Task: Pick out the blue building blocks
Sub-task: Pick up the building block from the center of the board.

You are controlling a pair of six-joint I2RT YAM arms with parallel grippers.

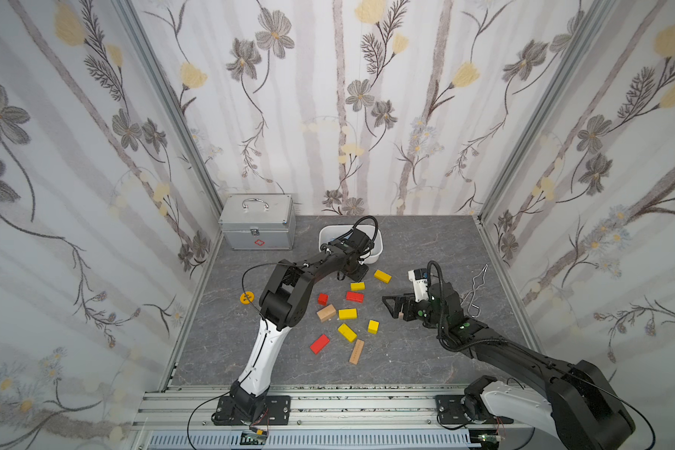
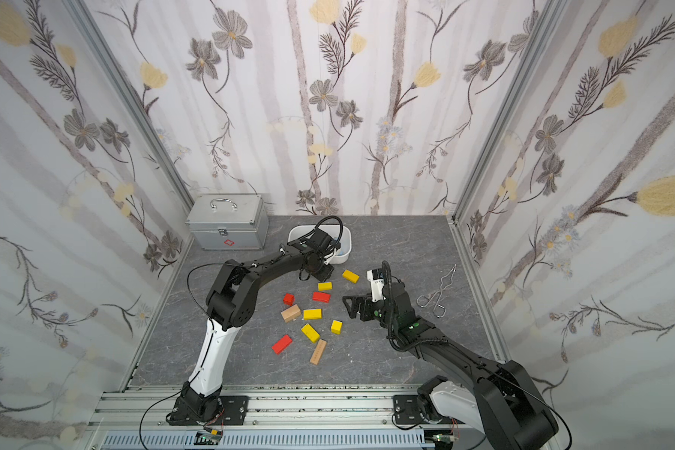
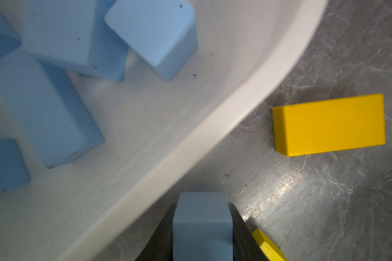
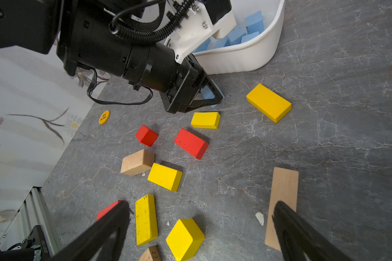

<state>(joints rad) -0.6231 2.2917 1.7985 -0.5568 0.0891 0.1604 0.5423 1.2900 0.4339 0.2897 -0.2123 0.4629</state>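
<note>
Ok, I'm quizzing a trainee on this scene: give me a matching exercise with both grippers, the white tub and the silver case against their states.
Things:
1. left gripper
2. right gripper
3. white tub
4. silver case

States:
A. holds loose blue blocks
B. open, holding nothing
C. lid closed, far corner
D. shut on a blue block

Pairs: 1-D, 2-B, 3-A, 4-C

Left arm [image 2: 269, 265] at white tub [image 2: 295, 233], right jaws apart, red blocks [image 2: 281, 344], yellow blocks [image 2: 312, 313], tan blocks [image 2: 290, 313] on table [image 2: 386, 350]
</note>
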